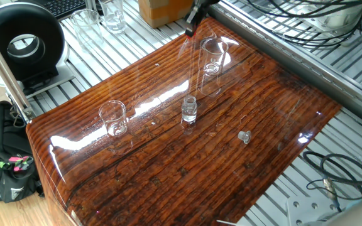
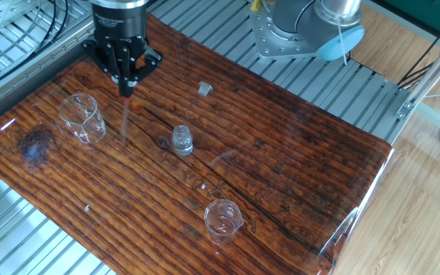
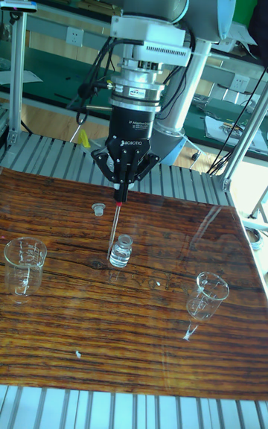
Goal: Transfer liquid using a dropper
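Note:
My gripper [image 2: 127,82] is shut on the red bulb end of the dropper [image 2: 124,114], which hangs straight down as a thin clear tube. Its tip hovers over the wood just right of a clear beaker [image 2: 81,118]. In the tall fixed view the gripper [image 3: 120,192] holds the dropper [image 3: 116,224] above and behind the small glass vial [image 3: 121,250]. In one fixed view the gripper [image 1: 190,26] sits at the top edge with the red bulb of the dropper [image 1: 188,36] below it, beside the beaker [image 1: 212,63]. The liquid is too clear for me to make out.
The small vial [image 2: 182,140] stands mid-table with its loose cap [image 2: 203,89] behind it. A second beaker [image 2: 222,218] stands near the front edge. The robot base [image 2: 296,30] is at the far corner. Cables and extra glassware [image 1: 112,16] lie off the wooden table [image 1: 187,169].

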Action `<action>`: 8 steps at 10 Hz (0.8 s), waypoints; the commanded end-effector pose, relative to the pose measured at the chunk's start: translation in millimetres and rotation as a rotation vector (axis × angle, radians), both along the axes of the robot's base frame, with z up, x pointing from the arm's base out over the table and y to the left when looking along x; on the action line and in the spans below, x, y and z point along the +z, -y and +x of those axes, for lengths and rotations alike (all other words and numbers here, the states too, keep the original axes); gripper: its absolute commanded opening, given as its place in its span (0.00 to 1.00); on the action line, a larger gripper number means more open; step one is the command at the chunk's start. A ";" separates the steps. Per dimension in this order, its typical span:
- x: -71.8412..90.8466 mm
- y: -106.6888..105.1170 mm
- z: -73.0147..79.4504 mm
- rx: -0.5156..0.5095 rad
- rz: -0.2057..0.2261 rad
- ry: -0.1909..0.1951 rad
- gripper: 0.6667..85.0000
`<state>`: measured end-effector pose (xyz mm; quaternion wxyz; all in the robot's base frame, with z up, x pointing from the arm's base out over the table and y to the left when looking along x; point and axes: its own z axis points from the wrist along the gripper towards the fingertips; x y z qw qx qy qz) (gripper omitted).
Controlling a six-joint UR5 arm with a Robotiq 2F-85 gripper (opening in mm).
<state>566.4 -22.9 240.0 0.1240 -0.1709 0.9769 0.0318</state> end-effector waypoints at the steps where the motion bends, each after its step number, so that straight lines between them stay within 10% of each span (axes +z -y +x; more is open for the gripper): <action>1: -1.2 -8.7 -12.6 -0.115 0.069 -0.075 0.01; 3: -2.9 5.0 -12.3 -0.091 0.010 -0.068 0.01; 7: -3.8 -4.2 -25.0 -0.023 0.031 -0.111 0.01; 8: 11.6 24.2 -11.3 0.003 0.019 -0.116 0.01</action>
